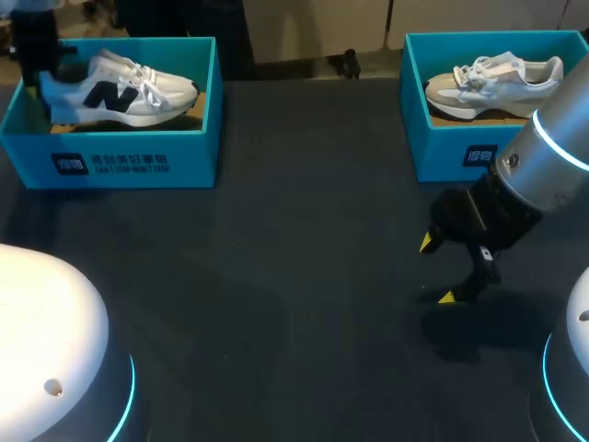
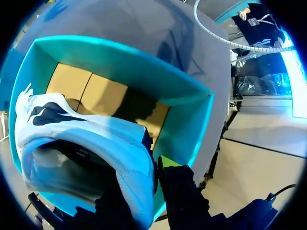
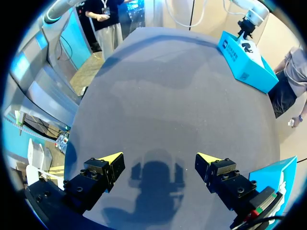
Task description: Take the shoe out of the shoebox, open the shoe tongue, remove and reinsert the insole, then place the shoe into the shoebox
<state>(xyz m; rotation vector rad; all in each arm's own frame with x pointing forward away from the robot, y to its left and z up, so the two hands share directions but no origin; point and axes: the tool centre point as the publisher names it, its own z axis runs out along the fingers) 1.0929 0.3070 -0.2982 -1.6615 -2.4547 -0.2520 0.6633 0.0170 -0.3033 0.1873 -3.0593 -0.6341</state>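
A white shoe (image 1: 124, 87) with a navy side mark is held at the rim of the teal shoebox (image 1: 110, 161) at the table's (image 1: 304, 184) far left. The left tool (image 1: 37, 64) is clamped narrowly on its heel collar, one finger inside the shoe and one outside. The right tool (image 1: 435, 270) hangs wide apart and empty over the dark, matte table, near a second box (image 1: 451, 147) holding a second shoe (image 1: 492, 83).

The likely risk is that the collar is soft, padded and rounded, so the thin pinch may slip under the shoe's weight. The toe may also snag the box wall and drag the light cardboard box. The box has stiff, straight walls and a plain brown floor.
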